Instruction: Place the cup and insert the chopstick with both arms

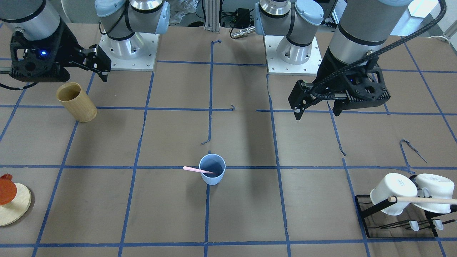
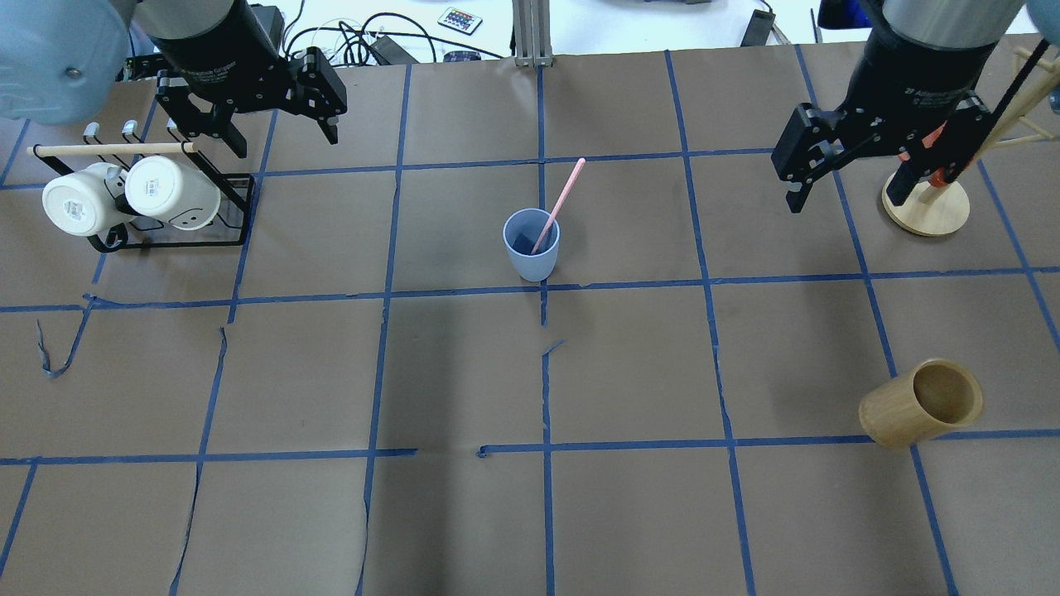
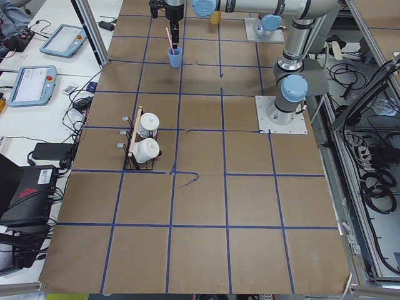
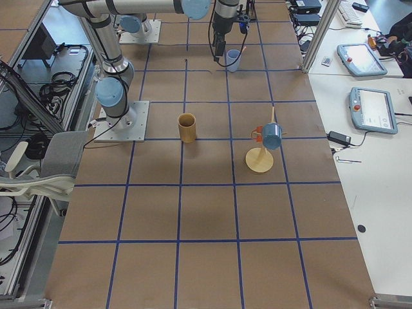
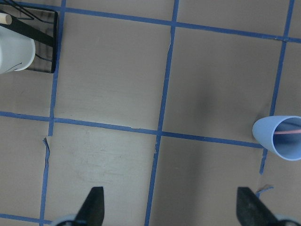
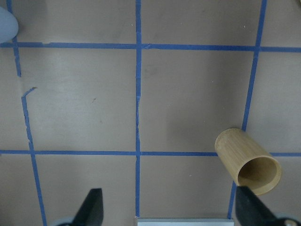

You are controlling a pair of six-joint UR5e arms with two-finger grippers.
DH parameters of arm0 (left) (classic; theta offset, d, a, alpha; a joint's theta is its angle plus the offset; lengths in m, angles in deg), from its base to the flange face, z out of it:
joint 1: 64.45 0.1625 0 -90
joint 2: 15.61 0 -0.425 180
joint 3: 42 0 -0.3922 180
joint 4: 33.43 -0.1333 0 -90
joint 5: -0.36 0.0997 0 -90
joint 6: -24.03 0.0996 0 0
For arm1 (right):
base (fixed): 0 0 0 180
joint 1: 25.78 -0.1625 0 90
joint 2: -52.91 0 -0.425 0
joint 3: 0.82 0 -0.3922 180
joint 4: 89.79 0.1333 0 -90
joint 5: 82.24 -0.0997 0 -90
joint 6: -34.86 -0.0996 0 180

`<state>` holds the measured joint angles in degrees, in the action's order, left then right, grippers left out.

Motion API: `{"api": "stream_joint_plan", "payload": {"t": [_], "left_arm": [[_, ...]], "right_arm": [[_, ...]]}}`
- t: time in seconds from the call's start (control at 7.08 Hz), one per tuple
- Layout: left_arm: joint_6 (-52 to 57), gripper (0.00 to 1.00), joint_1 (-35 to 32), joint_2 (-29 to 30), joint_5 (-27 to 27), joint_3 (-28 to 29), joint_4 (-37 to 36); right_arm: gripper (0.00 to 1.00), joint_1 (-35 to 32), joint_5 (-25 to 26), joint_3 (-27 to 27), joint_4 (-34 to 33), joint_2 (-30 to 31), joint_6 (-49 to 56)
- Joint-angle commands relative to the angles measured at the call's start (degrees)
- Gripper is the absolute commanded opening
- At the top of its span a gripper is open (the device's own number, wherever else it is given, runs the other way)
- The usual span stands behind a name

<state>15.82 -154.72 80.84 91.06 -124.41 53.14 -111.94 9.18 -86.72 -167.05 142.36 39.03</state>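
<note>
Fingers (image 5: 93,207) of left gripper (image 2: 283,139) and right gripper (image 2: 851,197) spread wide, holding nothing, above table (image 2: 464,513). Bamboo cylinder cup (image 2: 919,403) stands nearest robot, right side. Farther, mid-table: light-blue plastic cup (image 2: 531,248) upright, pink chopstick (image 2: 563,197) leaning inside.

The table (image 2: 464,372) is covered with brown paper, divided into squares by blue tape lines (image 2: 704,285); a blue cup (image 2: 531,246) stands upright at the centre, just beside a tape crossing; a bamboo cup (image 2: 919,403) stands on the right, nearer the robot; a black rack (image 2: 182,244) carrying two white mugs (image 2: 170,192) rests at the far left; a round wooden stand base (image 2: 927,211) rests at the far right; two white base plates (image 1: 150,53) sit along the robot's edge.
</note>
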Motion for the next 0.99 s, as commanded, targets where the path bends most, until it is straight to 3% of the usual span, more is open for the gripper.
{"api": "stream_joint_plan", "payload": {"t": [0.0,0.85], "left_arm": [[0.04,1.00,0.00,0.05,0.00,0.14,-0.09],[-0.05,1.00,0.00,-0.03,-0.35,0.32,-0.09]], "right_arm": [[1.00,-1.91,-0.53,-0.76,-0.96,0.63,0.73],[1.00,-2.09,-0.71,-1.02,-3.85,0.37,1.55]]}}
